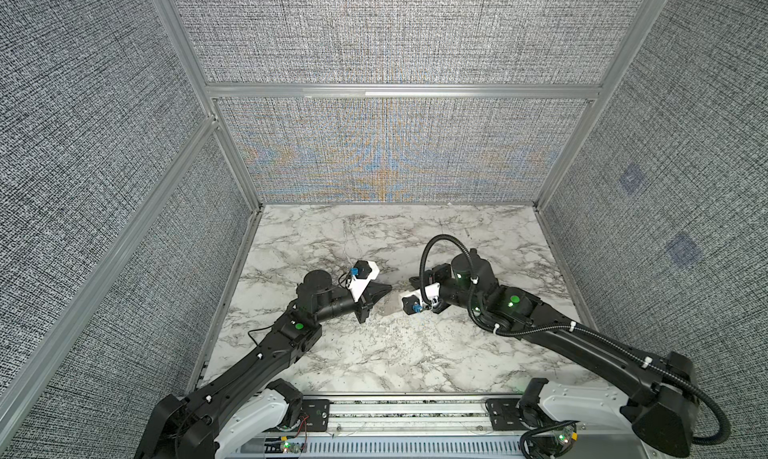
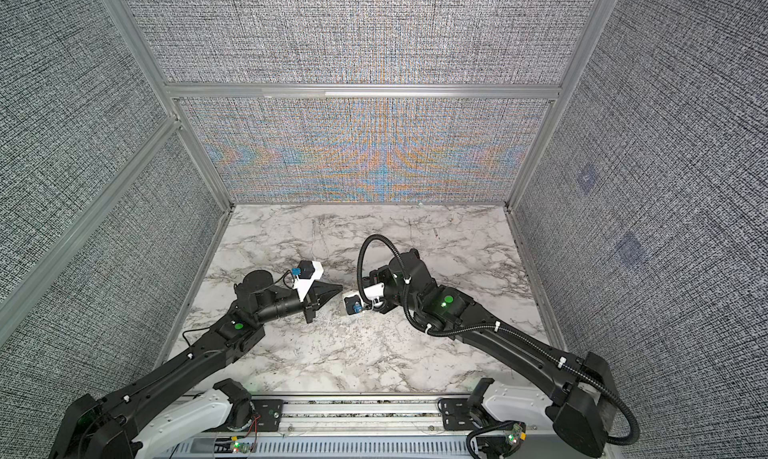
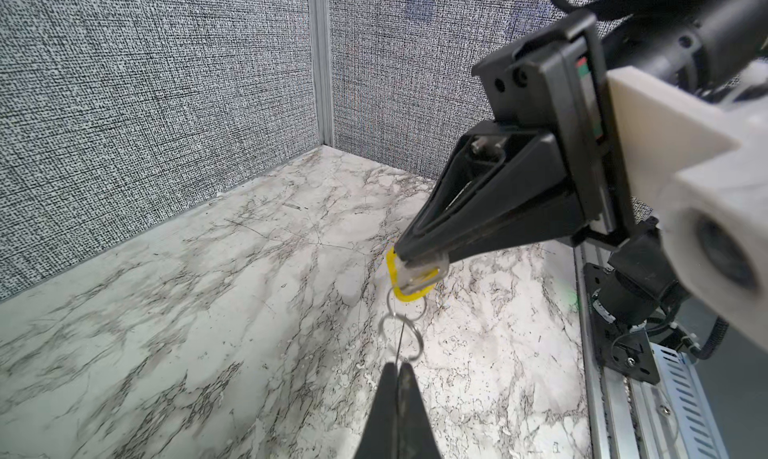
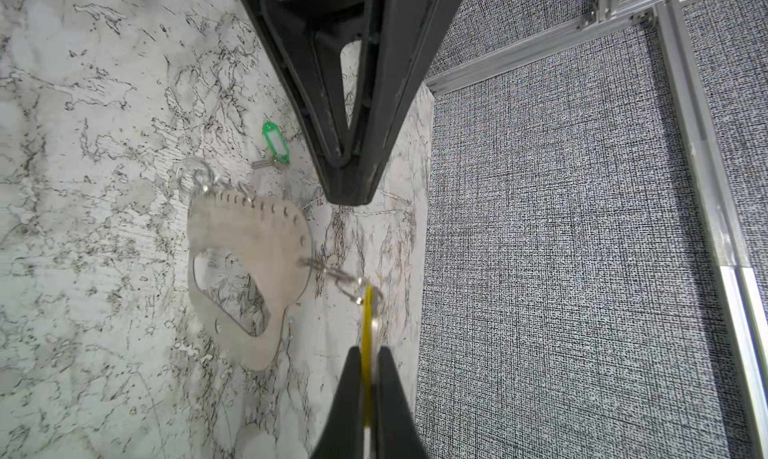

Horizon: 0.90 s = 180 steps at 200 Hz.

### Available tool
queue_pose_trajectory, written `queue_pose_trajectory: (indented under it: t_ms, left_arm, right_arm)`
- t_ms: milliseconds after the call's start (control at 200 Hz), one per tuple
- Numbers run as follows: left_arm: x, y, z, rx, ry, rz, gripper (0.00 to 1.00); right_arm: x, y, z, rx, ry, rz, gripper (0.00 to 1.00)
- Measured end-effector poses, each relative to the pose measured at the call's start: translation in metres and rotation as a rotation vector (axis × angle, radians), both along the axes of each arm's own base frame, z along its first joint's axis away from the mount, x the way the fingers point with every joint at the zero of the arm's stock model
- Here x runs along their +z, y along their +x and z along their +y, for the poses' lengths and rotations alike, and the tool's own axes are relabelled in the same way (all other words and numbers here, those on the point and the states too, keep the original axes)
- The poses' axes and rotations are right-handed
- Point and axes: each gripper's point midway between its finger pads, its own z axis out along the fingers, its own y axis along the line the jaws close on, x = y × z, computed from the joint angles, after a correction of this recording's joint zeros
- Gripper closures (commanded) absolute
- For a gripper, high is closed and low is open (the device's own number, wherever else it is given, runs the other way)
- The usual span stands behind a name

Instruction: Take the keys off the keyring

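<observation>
Pinching gripper: the right gripper (image 3: 419, 258) has its fingers squeezed on the yellow tag (image 3: 409, 280) of one key, up in the air above the table (image 3: 208, 311)
Left gripper (image 3: 397, 371): fingers pressed tight together, tip close to the right one; I cannot tell if it holds anything
Wire rings (image 3: 402, 332): two small loops hang from the yellow tag
Keyring (image 4: 253, 236): flat grey plate with a big hole, joined to the yellow tag by the rings, looks blurry
Green key (image 4: 275, 143): lies on the table by itself, near the keyring but apart from it
</observation>
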Motion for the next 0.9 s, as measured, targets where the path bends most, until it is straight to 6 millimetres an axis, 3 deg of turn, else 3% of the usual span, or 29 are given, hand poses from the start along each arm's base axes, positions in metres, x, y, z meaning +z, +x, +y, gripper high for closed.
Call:
queue_pose_trajectory:
  t_ms: [130,210,330,610,901]
  left_arm:
    - [-0.001,0.001,0.001,0.010,0.014,-0.008,0.92]
    - [-0.001,0.002,0.002,0.010,0.035,-0.017,0.80]
    - [0.002,0.008,0.001,0.023,0.060,-0.038,0.70]
    - [0.000,0.034,0.008,0.112,0.177,-0.077,0.66]
    - [-0.010,0.059,0.002,0.079,0.248,-0.062,0.66]
  right_arm:
    - [-0.001,0.001,0.002,0.004,-0.003,0.002,1.00]
    - [0.001,0.002,0.003,0.014,-0.004,-0.005,1.00]
    - [0.006,-0.001,0.007,0.047,0.002,-0.016,1.00]
    - [0.013,-0.009,0.013,0.117,0.012,-0.026,1.00]
    - [0.019,-0.015,0.017,0.167,0.017,-0.039,1.00]
